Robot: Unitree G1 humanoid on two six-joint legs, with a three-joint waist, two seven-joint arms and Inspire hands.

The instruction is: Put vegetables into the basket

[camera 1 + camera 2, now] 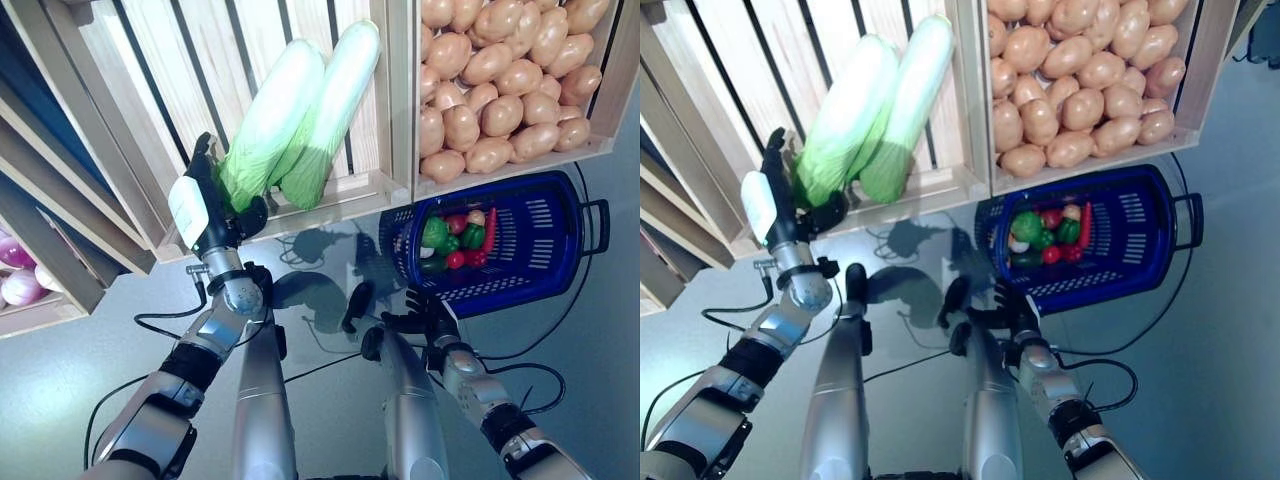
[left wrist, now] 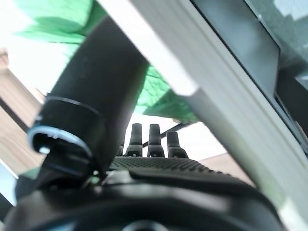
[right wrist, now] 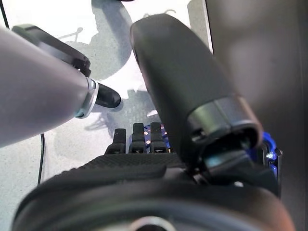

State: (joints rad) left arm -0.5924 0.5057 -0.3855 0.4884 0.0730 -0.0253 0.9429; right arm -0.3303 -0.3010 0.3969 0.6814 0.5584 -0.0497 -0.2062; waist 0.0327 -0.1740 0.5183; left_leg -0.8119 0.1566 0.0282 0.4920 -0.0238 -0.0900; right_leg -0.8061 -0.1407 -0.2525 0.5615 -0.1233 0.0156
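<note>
Two long pale-green cabbages (image 1: pixel 270 120) lie in a slatted wooden crate. My left hand (image 1: pixel 205 205) is raised at the crate's front lip, right beside the leafy end of the nearer cabbage, with its fingers straight and its thumb spread. The left wrist view shows the hand (image 2: pixel 159 192) with green leaves (image 2: pixel 161 94) just past it. The blue basket (image 1: pixel 560 270) stands on the floor and holds a green pepper (image 1: pixel 434 232), red tomatoes (image 1: pixel 456 259) and a red chili (image 1: pixel 489 228). My right hand (image 1: pixel 428 318) is open just in front of the basket's near rim, and it shows in its wrist view (image 3: pixel 144 183).
The wooden stand's crates overhang the floor. The cabbage crate's front lip (image 1: pixel 340 195) lies below my left hand. A second crate (image 1: pixel 600 60) stands directly behind the basket. Grey floor (image 1: pixel 320 290) lies between the stand and me.
</note>
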